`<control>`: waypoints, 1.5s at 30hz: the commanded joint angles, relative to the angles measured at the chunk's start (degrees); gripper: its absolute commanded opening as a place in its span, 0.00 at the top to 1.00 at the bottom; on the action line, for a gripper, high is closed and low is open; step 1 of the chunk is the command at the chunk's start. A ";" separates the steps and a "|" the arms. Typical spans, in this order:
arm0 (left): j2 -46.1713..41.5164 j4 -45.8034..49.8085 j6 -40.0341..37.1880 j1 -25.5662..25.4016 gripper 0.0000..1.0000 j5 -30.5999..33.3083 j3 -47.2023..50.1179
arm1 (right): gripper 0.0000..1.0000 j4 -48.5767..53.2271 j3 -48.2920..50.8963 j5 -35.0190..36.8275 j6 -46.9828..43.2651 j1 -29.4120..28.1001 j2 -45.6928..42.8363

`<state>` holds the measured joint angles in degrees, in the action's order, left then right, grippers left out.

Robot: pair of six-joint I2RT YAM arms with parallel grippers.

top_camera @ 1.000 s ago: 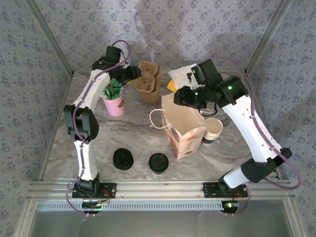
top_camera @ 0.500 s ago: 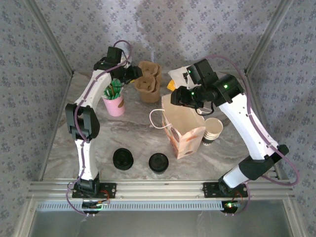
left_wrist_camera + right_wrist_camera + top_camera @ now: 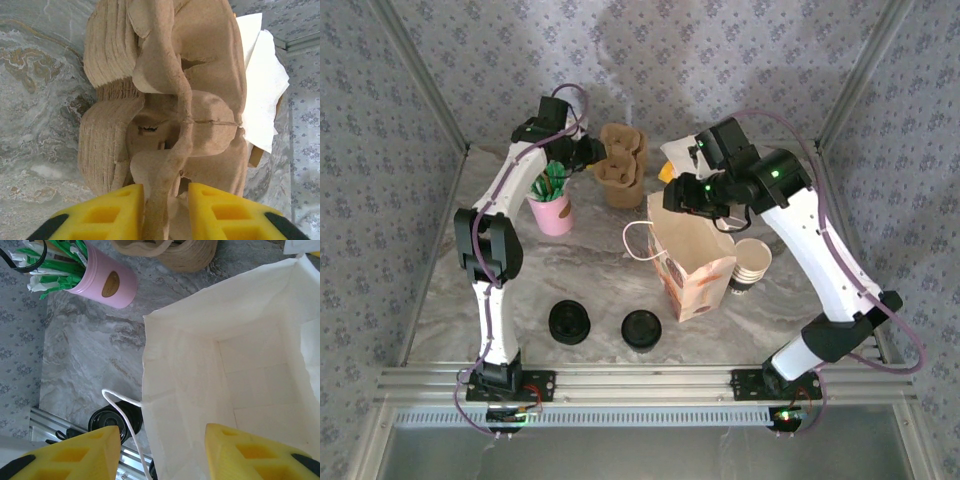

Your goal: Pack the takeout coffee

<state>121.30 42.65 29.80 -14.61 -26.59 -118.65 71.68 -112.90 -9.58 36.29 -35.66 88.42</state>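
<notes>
Two round black-lidded things stand near the table's front; from above I cannot tell which is the takeout coffee. One black lid peeks out beside the bag in the right wrist view. My left gripper reaches into a stack of brown pulp cup carriers. Its jaws straddle the top carrier's centre ridge, one pad touching, the other with a small gap. My right gripper hangs open over the mouth of the upright paper bag, holding nothing.
A pink cup of green stirrers stands left of the carriers. White napkins lie behind the bag. A stack of lidless paper cups stands at the bag's right. Patterned walls close in the back and sides.
The left gripper's jaws have narrowed around the carrier's ridge. The right arm has drifted slightly left over the bag, its opening unchanged.
</notes>
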 commanded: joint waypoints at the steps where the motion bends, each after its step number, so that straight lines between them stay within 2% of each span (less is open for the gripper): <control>1: -2.34 0.94 -0.89 0.20 0.75 -1.01 0.01 | 0.51 1.49 -1.71 1.23 0.62 -0.44 0.44; 17: -3.06 1.85 0.18 0.24 0.99 -1.66 -2.50 | 0.50 2.41 -1.71 1.73 1.03 -1.32 0.87; 22: -3.82 2.02 1.79 0.11 1.00 -3.03 -5.54 | 0.50 3.20 -3.58 1.76 0.93 -1.42 1.13; 25: -4.46 4.29 1.42 -0.06 1.00 -2.47 -9.32 | 0.50 4.93 -8.44 2.45 0.17 -1.05 2.37; 31: -7.45 9.44 0.45 -0.58 1.00 0.16 -15.37 | 0.50 7.01 -20.83 3.08 -9.78 -0.10 5.54; 35: -10.53 13.46 -0.05 -1.53 1.00 0.62 -18.66 | 0.49 6.04 -27.28 1.08 -20.28 0.09 6.02; 40: -15.47 20.67 -3.22 -6.64 1.00 1.62 -23.55 | 0.49 -2.41 -22.51 -2.56 -34.86 -0.51 -1.09; 45: -22.44 26.85 -7.46 -13.92 1.00 4.59 -23.79 | 0.39 -11.08 -12.62 -3.82 -41.78 -1.49 -11.48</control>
<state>103.57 63.13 26.26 -25.76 -23.99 -141.12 67.13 -127.81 -11.22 2.48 -36.58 82.15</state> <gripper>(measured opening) 0.059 0.608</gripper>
